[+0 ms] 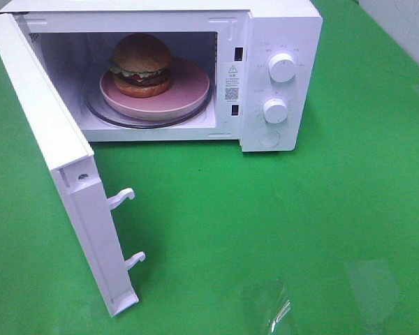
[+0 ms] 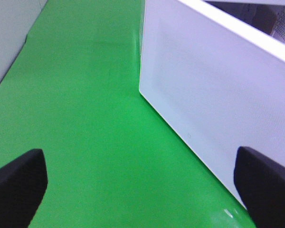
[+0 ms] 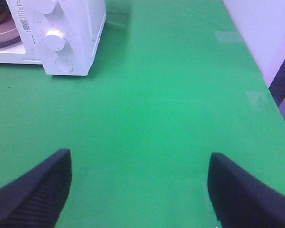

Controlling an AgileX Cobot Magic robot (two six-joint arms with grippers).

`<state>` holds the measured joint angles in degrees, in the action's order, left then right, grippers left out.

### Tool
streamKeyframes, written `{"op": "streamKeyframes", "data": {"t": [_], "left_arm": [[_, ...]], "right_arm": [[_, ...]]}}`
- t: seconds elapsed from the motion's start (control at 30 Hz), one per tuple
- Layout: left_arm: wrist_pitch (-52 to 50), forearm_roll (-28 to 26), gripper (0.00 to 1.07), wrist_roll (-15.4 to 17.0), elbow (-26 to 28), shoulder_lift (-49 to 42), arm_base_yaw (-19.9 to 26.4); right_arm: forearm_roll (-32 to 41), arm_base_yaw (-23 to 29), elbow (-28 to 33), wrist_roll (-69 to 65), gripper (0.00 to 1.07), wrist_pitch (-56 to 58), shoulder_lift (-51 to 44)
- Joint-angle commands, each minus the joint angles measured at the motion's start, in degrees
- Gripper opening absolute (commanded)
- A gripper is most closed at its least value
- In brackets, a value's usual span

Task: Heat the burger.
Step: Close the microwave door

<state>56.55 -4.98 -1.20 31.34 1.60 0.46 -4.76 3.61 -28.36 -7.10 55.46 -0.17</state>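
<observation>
Seen from above, the burger [image 1: 141, 64] sits on a pink plate [image 1: 192, 89] inside the far microwave [image 1: 283, 31], whose door [image 1: 52, 146] is swung wide toward the near left. In the left wrist view, the left gripper [image 2: 141, 190], fingers spread and empty, is just beside the door's outer face, likely the nearer arm for closing it. In the right wrist view, the right gripper [image 3: 140, 190], spread and empty, is well apart from the lower knob [image 3: 57, 39].

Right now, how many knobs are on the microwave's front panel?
2: the upper knob high on the control panel, the lower knob just below it. None seems hidden.
</observation>
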Motion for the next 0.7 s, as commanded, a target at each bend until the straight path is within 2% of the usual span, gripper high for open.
{"op": "streamKeyframes", "data": {"t": [0.03,0.07,0.1,0.13,0.17,0.2,0.23,0.27,0.3,0.33,0.37,0.4,0.57,0.6,0.67,0.7], "left_arm": [[-6.53,-0.46,0.82,0.52,0.46,2.98,-0.23],[-6.53,-0.46,0.82,0.52,0.46,2.98,-0.23],[-8.94,-0.57,0.65,0.52,0.46,4.70,-0.23],[-8.94,-0.57,0.65,0.52,0.46,4.70,-0.23],[-10.77,-0.57,0.48,0.52,0.46,6.30,-0.23],[-10.77,-0.57,0.48,0.52,0.46,6.30,-0.23],[-13.06,-0.57,0.30,0.52,0.46,7.85,-0.23],[-13.06,-0.57,0.30,0.52,0.46,7.85,-0.23],[-14.04,-0.57,0.22,0.52,0.46,8.59,-0.23],[-15.41,-0.63,0.08,0.52,0.46,10.26,-0.23],[-15.41,-0.63,0.08,0.52,0.46,10.26,-0.23],[-17.07,-0.63,0.00,0.34,0.46,12.15,-0.23],[-22.23,-0.63,0.00,-1.72,0.06,15.64,-0.23],[-26.41,-0.63,0.00,-3.27,-0.92,17.02,-0.23],[-28.53,-0.63,0.00,-4.01,-1.49,17.76,-0.23],[-34.38,-0.86,0.00,-5.10,-3.21,18.96,-0.23]], "right_arm": [[0.06,-0.23,0.11,-0.29,0.76,-0.52,-1.55],[0.06,-0.23,0.11,-0.29,0.76,-0.52,-1.55],[0.06,-0.23,0.11,-0.29,0.76,-0.52,-1.55],[0.06,-0.23,0.11,-0.29,0.76,-0.52,-1.55],[0.06,-0.23,0.11,-0.29,0.76,-0.52,-1.55],[0.06,-0.23,0.11,-0.29,0.76,-0.52,-1.55],[0.06,-0.23,0.11,-0.29,0.76,-0.52,-1.55],[0.06,-0.23,0.11,-0.29,0.76,-0.52,-1.55],[0.06,-0.23,0.11,-0.29,0.76,-0.52,-1.55],[0.06,-0.23,0.11,-0.29,0.76,-0.52,-1.55],[0.06,-0.23,0.11,-0.29,0.76,-0.52,-1.55],[0.06,-0.23,0.11,-0.29,0.76,-0.52,-1.55],[0.06,-0.23,0.11,-0.29,0.76,-0.52,-1.55],[0.06,-0.23,0.11,-0.29,0.76,-0.52,-1.55],[0.06,-0.23,0.11,-0.29,0.76,-0.52,-1.55],[0.06,-0.23,0.11,-0.29,0.76,-0.52,-1.55]]}}
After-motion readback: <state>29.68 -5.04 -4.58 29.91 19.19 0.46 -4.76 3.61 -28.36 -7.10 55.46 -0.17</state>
